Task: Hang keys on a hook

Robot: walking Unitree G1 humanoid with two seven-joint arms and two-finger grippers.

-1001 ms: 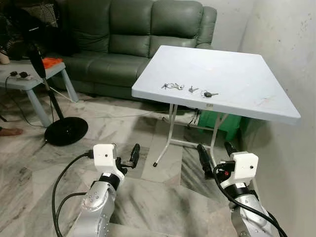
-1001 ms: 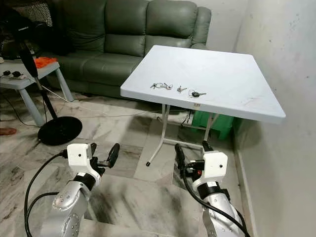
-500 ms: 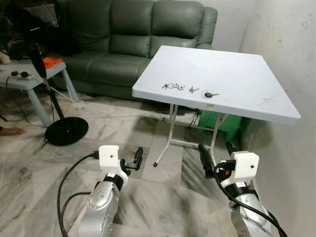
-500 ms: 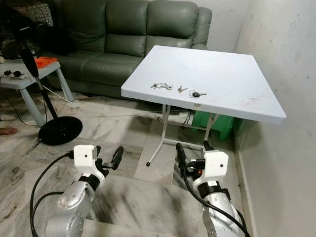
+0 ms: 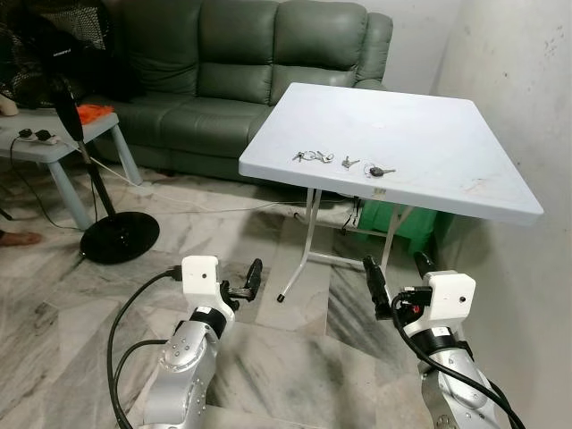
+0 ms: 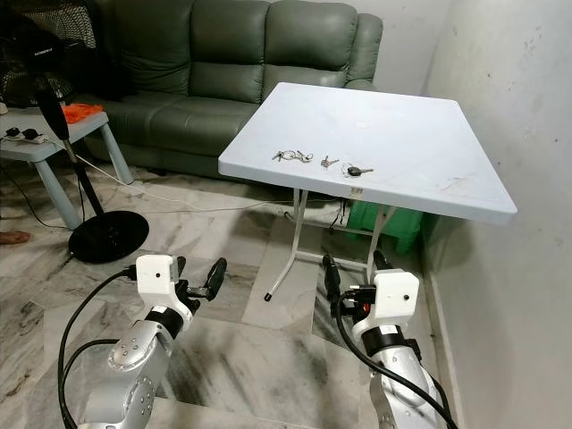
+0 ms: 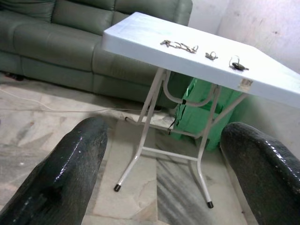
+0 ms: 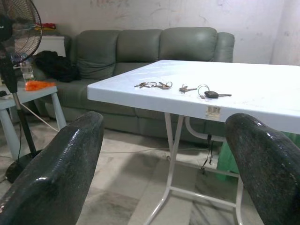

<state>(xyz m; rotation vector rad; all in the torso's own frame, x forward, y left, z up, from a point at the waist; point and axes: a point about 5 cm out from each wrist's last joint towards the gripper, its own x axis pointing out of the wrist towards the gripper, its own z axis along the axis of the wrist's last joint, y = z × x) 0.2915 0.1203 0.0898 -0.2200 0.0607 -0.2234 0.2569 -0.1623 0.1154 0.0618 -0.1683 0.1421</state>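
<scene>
I am holding my left gripper (image 5: pixel 239 286) in front of me over the marble floor (image 5: pixel 295 357), its two long black fingers (image 7: pixel 70 173) spread wide with nothing between them. My right gripper (image 5: pixel 398 286) is hanging at the same height, its fingers (image 8: pixel 61 173) also standing wide apart and empty, just short of the near edge of the white square folding table (image 5: pixel 429 143) and a little above the height of its top.

Both wrist cameras are looking past the fingers at the table's white metal legs (image 7: pixel 140 145) and the top along its near edge. Along that near edge, toward its left corner, three sets of keys are lying in a row: a bunch of silver keys on rings (image 5: pixel 312 156) furthest left, a small single silver key (image 5: pixel 349 163) in the middle, and a black-headed key on a ring (image 5: pixel 379 170) on the right, each a little apart from the next.

A green plastic box (image 5: pixel 407 223) is sitting on the floor under the table. Behind the table a dark green leather sofa (image 5: pixel 241 63) is standing against the wall, and off to my left are a black pedestal fan (image 5: pixel 112 232) and a pale grey side table (image 5: pixel 54 147).
</scene>
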